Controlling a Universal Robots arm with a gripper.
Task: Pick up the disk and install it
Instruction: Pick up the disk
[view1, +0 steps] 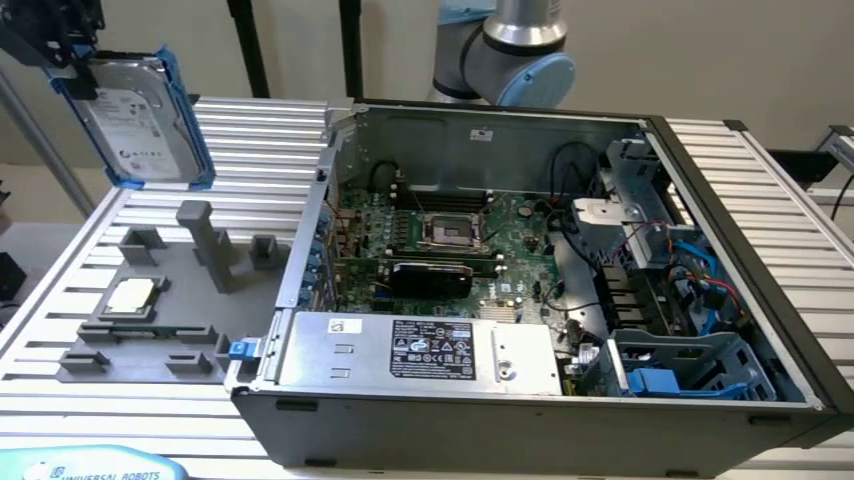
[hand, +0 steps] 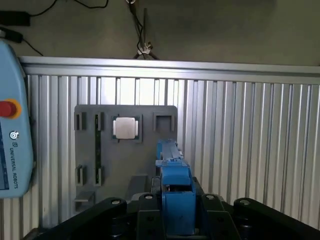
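The disk (view1: 140, 115), a silver-grey drive with a white label in a bright blue carrier, hangs upright in the air above the table's far corner on the exterior view's left. My gripper (view1: 67, 62) is shut on its upper edge. In the wrist view the blue carrier's edge (hand: 175, 190) runs between the black fingers (hand: 220, 210) of my gripper (hand: 175, 220), well above the grey fixture plate (hand: 125, 150). The open computer case (view1: 320, 230) stands to the exterior view's right of the disk.
The grey fixture plate (view1: 254, 310) carries upright posts and a small square silver CPU chip (view1: 130, 297). Inside the case are the motherboard (view1: 441, 235), a grey power supply box (view1: 427, 350) and a blue drive bay (view1: 681, 365). A teach pendant (hand: 12, 135) lies at the table's edge.
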